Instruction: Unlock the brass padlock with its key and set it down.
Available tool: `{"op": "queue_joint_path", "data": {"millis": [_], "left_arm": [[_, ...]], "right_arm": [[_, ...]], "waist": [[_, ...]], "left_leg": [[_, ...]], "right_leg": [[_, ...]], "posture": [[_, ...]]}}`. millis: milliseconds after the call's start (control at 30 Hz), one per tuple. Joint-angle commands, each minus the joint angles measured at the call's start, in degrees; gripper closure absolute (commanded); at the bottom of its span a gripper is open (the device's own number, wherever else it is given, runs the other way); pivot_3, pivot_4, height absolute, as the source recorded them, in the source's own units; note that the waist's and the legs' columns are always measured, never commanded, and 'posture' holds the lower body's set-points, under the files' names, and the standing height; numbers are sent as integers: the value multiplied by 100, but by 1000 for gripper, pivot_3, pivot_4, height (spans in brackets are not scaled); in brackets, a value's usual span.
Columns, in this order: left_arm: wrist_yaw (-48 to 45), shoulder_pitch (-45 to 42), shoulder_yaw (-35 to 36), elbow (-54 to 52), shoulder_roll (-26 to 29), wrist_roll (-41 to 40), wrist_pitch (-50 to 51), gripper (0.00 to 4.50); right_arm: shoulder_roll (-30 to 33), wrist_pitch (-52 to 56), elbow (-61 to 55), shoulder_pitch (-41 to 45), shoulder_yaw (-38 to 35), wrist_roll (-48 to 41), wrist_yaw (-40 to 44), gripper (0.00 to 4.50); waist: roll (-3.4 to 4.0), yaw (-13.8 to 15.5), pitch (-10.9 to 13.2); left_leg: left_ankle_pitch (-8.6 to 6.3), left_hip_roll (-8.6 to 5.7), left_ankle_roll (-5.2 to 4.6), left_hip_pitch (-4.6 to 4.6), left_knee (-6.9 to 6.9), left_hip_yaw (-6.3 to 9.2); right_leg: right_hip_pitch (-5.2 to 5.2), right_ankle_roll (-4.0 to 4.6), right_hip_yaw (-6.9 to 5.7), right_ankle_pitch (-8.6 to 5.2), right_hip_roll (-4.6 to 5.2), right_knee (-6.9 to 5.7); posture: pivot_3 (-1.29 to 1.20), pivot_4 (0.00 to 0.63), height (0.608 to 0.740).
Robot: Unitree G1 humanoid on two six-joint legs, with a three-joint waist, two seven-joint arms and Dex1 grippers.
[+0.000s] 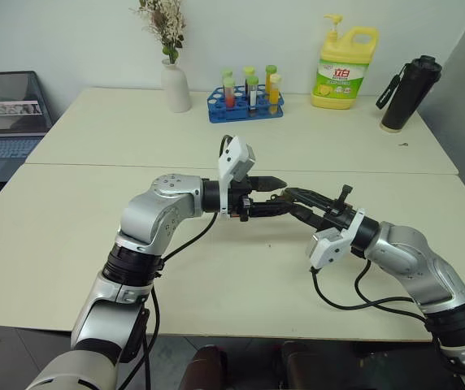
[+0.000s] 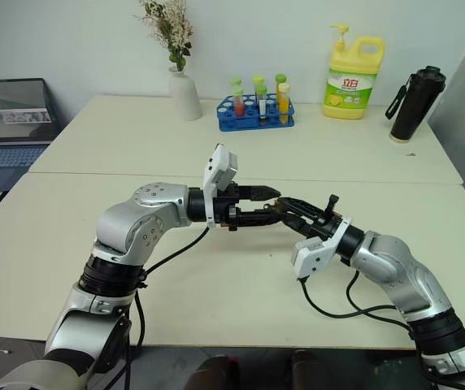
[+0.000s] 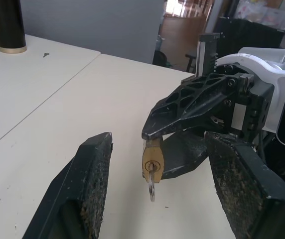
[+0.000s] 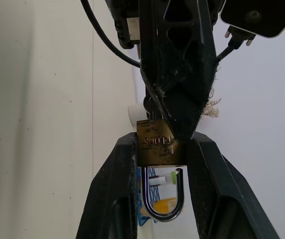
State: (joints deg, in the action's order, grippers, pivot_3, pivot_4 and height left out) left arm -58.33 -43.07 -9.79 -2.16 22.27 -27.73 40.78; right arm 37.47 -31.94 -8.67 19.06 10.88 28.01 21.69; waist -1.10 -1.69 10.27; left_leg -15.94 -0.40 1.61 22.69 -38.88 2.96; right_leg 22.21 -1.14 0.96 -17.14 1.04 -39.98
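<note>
Above the near table [image 1: 70, 268], between the two arms, your right gripper [image 3: 150, 135] is clenched on the brass padlock [image 3: 152, 159], its two black fingers squeezing the gold body from either side. The silvery shackle [image 4: 163, 199] sits closed, looping back between those fingers. A small key [image 3: 152, 185] is seated in the keyway and hangs from the end facing your left gripper [image 3: 155, 191].

Your left gripper is released: its fingers [image 3: 90, 189] stand wide apart on either side of the key, touching neither key nor lock.

The main risk, as I judge it, is the close. If the pads meet the brass body or the right fingertips instead of the key, the turn will twist the lock out of its narrow pinch and drop it to the table. A skewed pinch could also pull the key out of the keyway rather than rotate it. Turning hard against such a slim grip may also rotate the whole lock, leaving the shackle shut.
</note>
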Motion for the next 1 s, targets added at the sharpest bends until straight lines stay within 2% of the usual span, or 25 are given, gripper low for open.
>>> {"op": "queue_joint_path", "data": {"millis": [33,300,333,800,933,1000], "left_arm": [[-93,-69,-86,-106,-7,7,-117,1811],[-210,-25,-151,-149,39,33,-147,4196],[-212,-22,-149,-150,40,32,-144,4341],[-226,8,-150,-171,44,20,-161,4335],[-259,-35,-89,-118,44,-11,-193,4335],[-304,-71,-47,-49,60,-3,-231,4335]], "right_arm": [[8,-85,-217,49,-96,-94,5,3568],[-17,-127,-210,53,-113,-99,26,3568],[-21,-133,-209,55,-117,-102,28,3568],[-15,-60,-151,69,-226,-247,44,3568],[120,66,-97,8,-342,-324,136,2139],[224,140,-70,-73,-393,-439,252,2125]], "waist": [[0,1,0],[0,3,0],[0,4,0],[0,4,0],[0,5,0],[0,5,0]], "left_leg": [[0,0,0,0,0,0],[0,0,0,-1,0,1],[0,0,0,0,0,1],[0,0,0,0,-1,0],[0,-1,0,1,-1,0],[0,-1,0,0,-1,-1]], "right_leg": [[0,0,0,0,0,0],[0,0,0,0,0,0],[0,0,0,0,0,0],[0,0,0,0,0,0],[0,0,0,0,1,0],[0,0,0,0,1,0]], "posture": [[0,150,740],[0,150,740],[0,150,740],[0,150,740],[0,150,740],[0,150,740]]}}
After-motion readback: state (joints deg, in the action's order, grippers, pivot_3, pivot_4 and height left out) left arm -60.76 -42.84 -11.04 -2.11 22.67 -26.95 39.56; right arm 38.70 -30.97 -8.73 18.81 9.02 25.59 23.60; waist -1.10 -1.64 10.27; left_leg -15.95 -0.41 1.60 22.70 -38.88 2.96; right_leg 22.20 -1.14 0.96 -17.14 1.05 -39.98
